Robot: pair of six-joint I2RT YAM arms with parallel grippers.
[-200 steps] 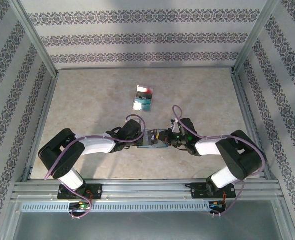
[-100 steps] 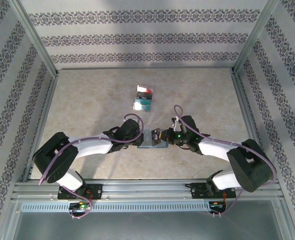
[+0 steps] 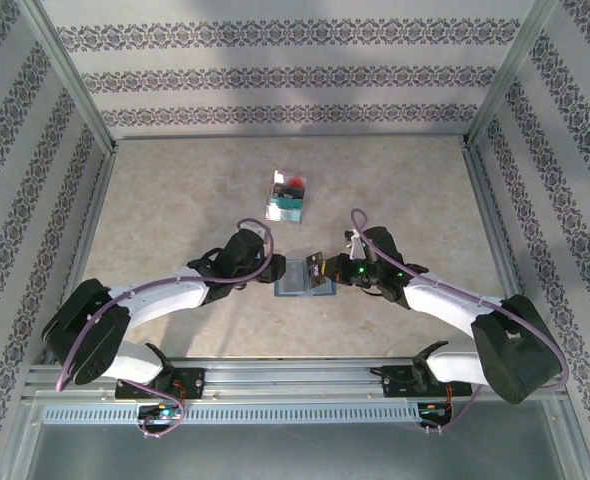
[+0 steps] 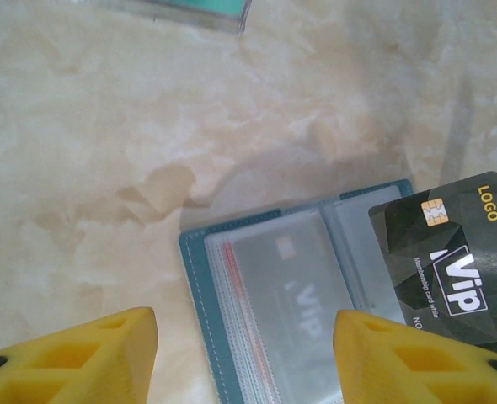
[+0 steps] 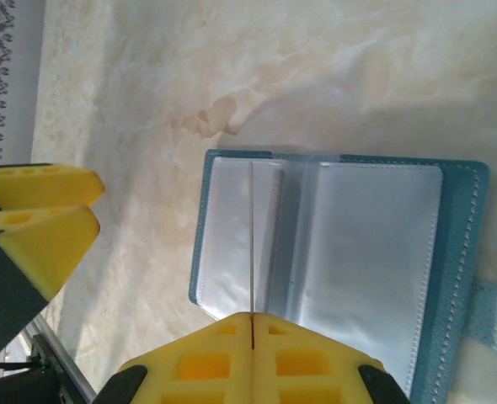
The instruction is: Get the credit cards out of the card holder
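The slate-blue card holder (image 3: 297, 277) lies open and flat on the table, clear pockets up. Through one pocket a pale VIP card (image 4: 303, 290) shows. My right gripper (image 5: 253, 318) is shut on a dark VIP credit card (image 4: 451, 252), seen edge-on as a thin line (image 5: 253, 244) above the holder (image 5: 358, 244). That card (image 3: 314, 266) hangs over the holder's right panel. My left gripper (image 4: 244, 337) is open, its yellow fingers (image 4: 72, 353) above and beside the holder's left edge without touching it. Removed credit cards, teal-green and red-and-white, lie stacked (image 3: 287, 197) farther back.
The marbled table (image 3: 175, 200) has a metal rail (image 3: 275, 375) along its near edge, and patterned walls on the other sides. The left gripper's fingers (image 5: 38, 210) stand just left of the holder in the right wrist view. A teal card edge (image 4: 198, 10) shows at the top of the left wrist view.
The left gripper has let go of the holder and drawn back left. The holder now lies flat. The right gripper has lifted the dark card clear of its pocket.
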